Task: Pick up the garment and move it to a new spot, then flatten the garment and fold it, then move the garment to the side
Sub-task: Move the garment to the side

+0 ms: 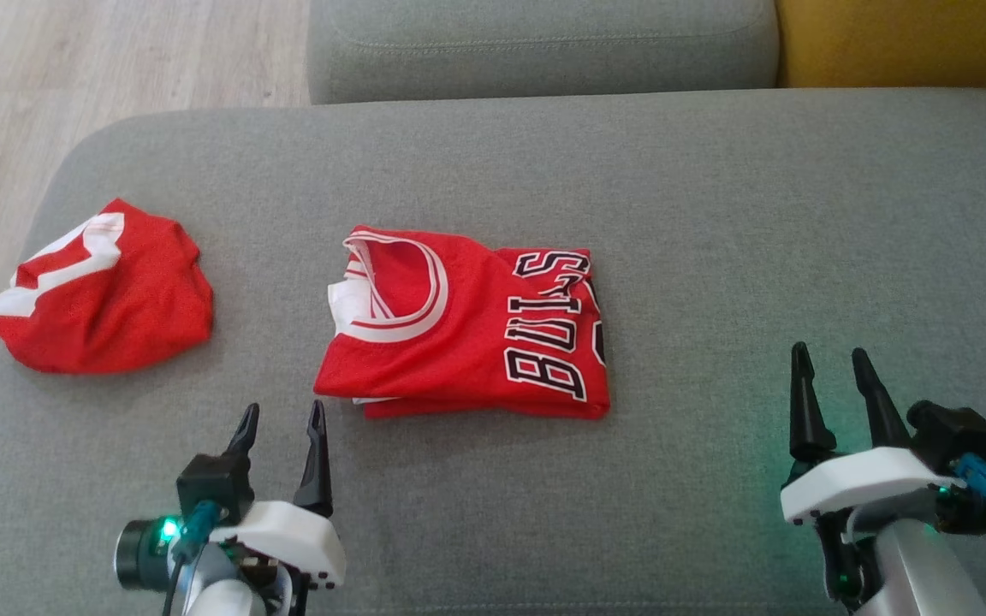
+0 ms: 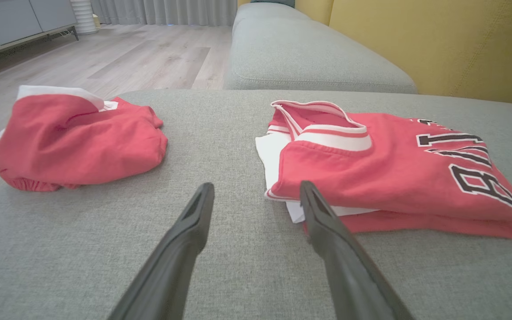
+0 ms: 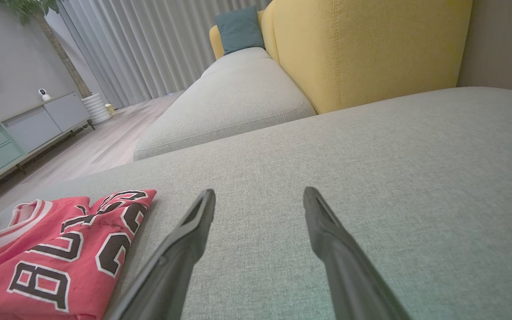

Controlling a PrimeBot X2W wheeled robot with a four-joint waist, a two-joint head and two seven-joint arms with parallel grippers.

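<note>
Already folded, the red jersey (image 1: pixel 467 321) lies mid-cushion on the grey sofa (image 1: pixel 715 214), a crumpled red garment (image 1: pixel 103 291) well apart on its left. Both the left gripper (image 1: pixel 281 419) and right gripper (image 1: pixel 831 364) stand wide open, empty, near the jersey.

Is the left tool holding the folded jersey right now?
No, the left tool stands open and empty; the folded jersey lies free beside it.

Folded red jersey (image 1: pixel 467 325) on cushion
</note>
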